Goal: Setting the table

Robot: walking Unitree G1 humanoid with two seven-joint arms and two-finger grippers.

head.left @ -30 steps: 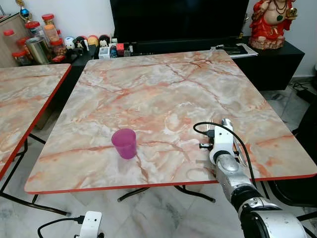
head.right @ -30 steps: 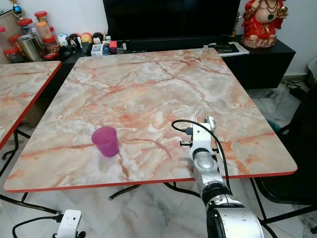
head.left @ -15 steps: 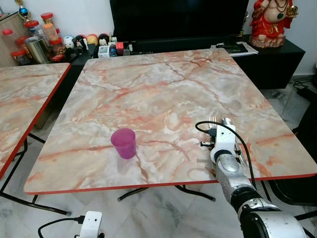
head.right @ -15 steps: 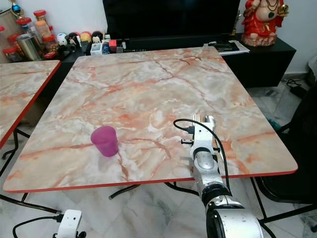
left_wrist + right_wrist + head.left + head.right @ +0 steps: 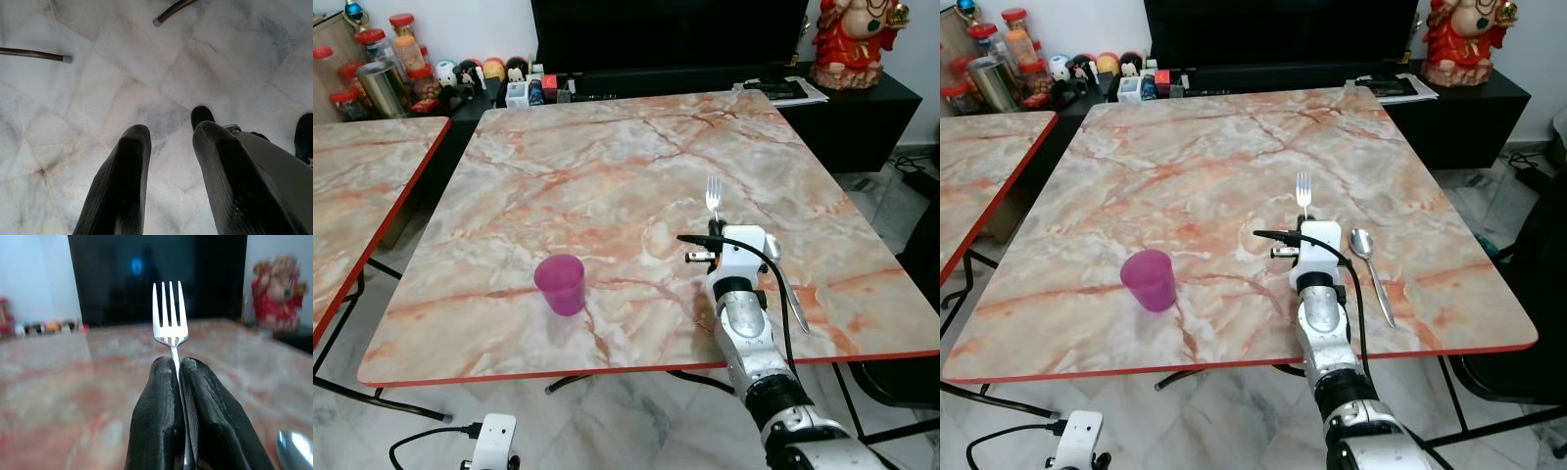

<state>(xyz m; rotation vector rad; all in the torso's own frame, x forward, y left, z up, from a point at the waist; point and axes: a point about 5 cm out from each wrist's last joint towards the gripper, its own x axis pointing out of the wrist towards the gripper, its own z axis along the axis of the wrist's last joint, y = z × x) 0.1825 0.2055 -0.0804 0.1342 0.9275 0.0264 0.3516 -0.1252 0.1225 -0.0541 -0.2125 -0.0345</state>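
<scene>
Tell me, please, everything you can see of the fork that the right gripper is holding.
The fork looks like shiny silver metal, with four straight tines and a slim neck. The right gripper is shut on its handle, a black finger pressed to each side, so most of the handle is hidden. The tines point away from the robot, toward the dark TV screen. It sits over the marble-patterned table, left of the spoon that lies there and apart from it.

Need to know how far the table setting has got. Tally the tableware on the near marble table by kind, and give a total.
Forks: 1, the fork clamped in the right gripper
Spoons: 1, the spoon lying on the table
Cups: 1, the purple cup
Total: 3
</scene>
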